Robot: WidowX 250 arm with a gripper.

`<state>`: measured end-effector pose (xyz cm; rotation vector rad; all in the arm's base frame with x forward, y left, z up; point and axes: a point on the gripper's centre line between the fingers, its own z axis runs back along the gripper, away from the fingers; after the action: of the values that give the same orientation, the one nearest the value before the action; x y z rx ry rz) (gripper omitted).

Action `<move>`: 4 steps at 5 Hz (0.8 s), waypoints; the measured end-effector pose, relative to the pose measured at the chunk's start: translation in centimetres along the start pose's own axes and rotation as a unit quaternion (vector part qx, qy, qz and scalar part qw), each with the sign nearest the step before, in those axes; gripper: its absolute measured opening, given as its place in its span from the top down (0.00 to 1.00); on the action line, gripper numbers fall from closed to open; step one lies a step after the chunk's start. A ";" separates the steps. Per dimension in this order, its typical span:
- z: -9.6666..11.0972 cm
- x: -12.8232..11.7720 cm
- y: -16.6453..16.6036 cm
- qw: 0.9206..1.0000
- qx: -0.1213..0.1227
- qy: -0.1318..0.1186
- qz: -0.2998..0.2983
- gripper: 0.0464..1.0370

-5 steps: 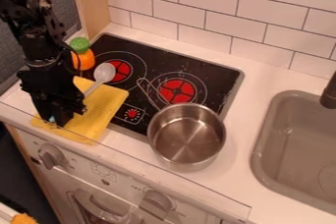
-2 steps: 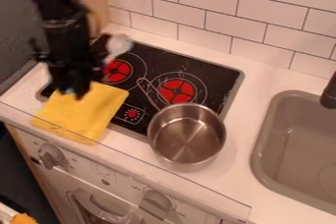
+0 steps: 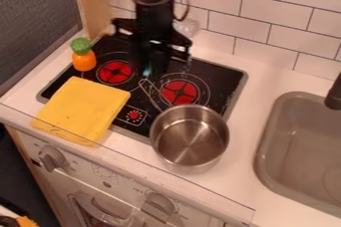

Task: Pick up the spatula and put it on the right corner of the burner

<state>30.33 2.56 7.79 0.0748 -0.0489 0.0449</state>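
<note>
I watched through the feed: nearest stood the steel pot (image 3: pixel 190 144), with the yellow cloth (image 3: pixel 83 111) to its left in view and the sink (image 3: pixel 299 146) to its right. Beyond the pot, my end effector (image 3: pixel 147 70) was closed on the spatula (image 3: pixel 187 27), carrying it above the black stovetop (image 3: pixel 223 79), the pale head partly behind the arm; an orange, green-topped toy (image 3: pixel 84 61) stood beyond the pot, farther left.

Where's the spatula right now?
In the camera view, the spatula is up in the gripper, above the stove. Its pale end sticks out on the picture's right side of the arm, in front of the wall tiles.
</note>
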 end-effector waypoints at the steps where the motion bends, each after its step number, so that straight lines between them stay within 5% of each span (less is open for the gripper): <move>1: -1.2 1.5 -2.0 1.000 0.000 0.008 0.004 0.73; 4: -4.8 4.0 -4.6 1.000 0.013 0.019 0.008 0.73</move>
<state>34.76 -1.51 2.89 0.0996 -0.0107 0.0631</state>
